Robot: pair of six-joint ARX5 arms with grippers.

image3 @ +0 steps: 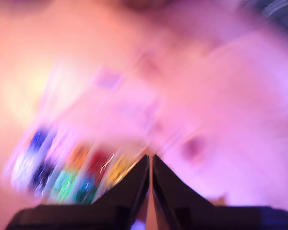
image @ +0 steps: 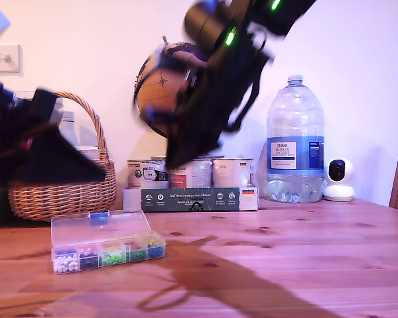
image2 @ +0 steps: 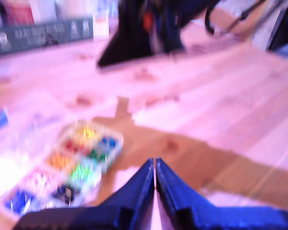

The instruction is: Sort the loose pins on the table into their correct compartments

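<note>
- My first gripper (image2: 154,160) is clenched, its jaws meeting at the tips. Anything as small as a pin between them would not show, so I cannot tell whether it carries one.
- My second gripper (image3: 150,157) is clenched the same way. Its view is smeared by motion, and I judge it to be mid-swing above the organiser box (image: 106,242).
- The box lies open on the table (image: 305,252), towards the exterior view's left, lid back so the compartments (image: 109,255) can be reached from above.
- The loose pins are too small to find in any view.
- Both arms hang clear of the wood, well above the box.
</note>
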